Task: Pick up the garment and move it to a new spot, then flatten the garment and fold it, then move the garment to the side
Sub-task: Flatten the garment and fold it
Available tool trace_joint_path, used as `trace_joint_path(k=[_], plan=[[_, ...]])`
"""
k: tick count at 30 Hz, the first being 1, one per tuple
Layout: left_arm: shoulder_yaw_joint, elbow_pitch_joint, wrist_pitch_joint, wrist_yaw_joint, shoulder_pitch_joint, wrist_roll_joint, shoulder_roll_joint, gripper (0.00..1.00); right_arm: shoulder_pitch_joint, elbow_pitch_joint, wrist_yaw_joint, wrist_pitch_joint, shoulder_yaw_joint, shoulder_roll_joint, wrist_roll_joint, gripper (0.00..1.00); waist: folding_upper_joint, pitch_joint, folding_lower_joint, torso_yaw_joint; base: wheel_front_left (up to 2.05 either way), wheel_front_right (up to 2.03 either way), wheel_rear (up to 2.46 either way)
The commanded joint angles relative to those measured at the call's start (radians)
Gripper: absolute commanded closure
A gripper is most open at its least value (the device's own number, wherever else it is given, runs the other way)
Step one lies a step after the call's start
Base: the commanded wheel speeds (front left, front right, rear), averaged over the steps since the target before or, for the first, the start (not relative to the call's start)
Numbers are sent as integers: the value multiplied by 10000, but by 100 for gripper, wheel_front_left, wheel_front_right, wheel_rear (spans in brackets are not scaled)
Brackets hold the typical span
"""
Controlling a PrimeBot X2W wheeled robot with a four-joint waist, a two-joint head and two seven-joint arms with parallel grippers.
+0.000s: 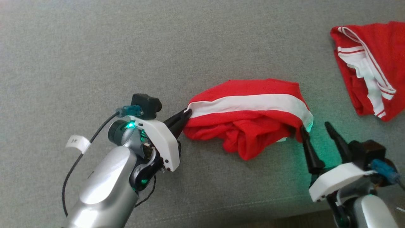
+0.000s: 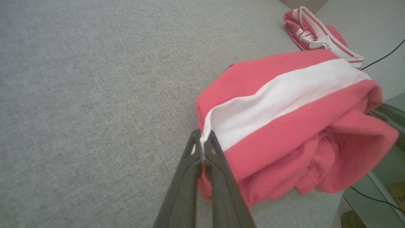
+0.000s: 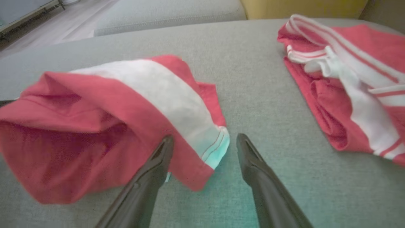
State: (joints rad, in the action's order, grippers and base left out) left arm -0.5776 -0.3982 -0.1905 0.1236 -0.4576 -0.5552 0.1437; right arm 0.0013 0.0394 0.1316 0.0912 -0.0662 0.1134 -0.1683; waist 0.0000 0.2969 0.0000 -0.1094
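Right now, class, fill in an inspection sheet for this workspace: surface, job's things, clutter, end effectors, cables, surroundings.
Surface: grey cloth surface, flat.
Job's things: garment, red with a white stripe, crumpled mid-surface.
Clutter: second garment, red and white, lying apart at the right.
End effectors: left end effector shut on the garment's left edge; right end effector open at its right corner.
Cables: black cable looped beside the left arm.
Surroundings: pale floor beyond the surface.

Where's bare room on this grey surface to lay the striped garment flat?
Free: the wide grey surface left of and beyond the striped garment. Crowded: the right, where a second red garment lies close.
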Motion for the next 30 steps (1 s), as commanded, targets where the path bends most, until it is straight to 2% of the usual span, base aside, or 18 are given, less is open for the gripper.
trace_joint_path(k=[1,13,22,23,25,26,27,28,29,30], plan=[[243,346,137,8,-449,86,183,100,-150,-133,-9,-32,-333,178,-107,0,0,63,0,18,0,0,0],[117,309,269,-12,-556,129,190,100,-1038,1493,-9,-507,-90,-9,-294,0,0,270,0,135,0,0,0],[34,344,317,-55,-640,178,260,100,-1837,2719,-9,-703,-394,-117,-479,0,0,550,0,166,0,0,0],[27,346,317,-60,-651,180,267,100,-1909,2848,-9,-686,-467,-125,-525,6,0,573,0,168,0,0,0],[16,359,319,-73,-673,180,279,100,-2060,3088,-9,-662,-637,-127,-607,34,0,622,0,169,0,0,0],[6,360,322,-77,-678,179,281,100,-2122,3214,-9,-638,-717,-125,-662,42,0,633,0,173,0,0,0],[-2,362,323,-80,-682,174,282,100,-2174,3326,-9,-612,-798,-116,-708,61,0,643,0,176,0,0,0],[-12,365,322,-83,-688,170,281,100,-2219,3421,-9,-609,-876,-92,-729,84,0,656,0,183,0,0,0],[-19,366,324,-87,-697,167,281,100,-2251,3514,-9,-605,-926,-79,-767,100,0,670,0,193,0,0,0],[-23,367,331,-92,-707,163,283,100,-2281,3587,-9,-621,-955,-69,-798,100,0,684,0,200,0,0,0]])
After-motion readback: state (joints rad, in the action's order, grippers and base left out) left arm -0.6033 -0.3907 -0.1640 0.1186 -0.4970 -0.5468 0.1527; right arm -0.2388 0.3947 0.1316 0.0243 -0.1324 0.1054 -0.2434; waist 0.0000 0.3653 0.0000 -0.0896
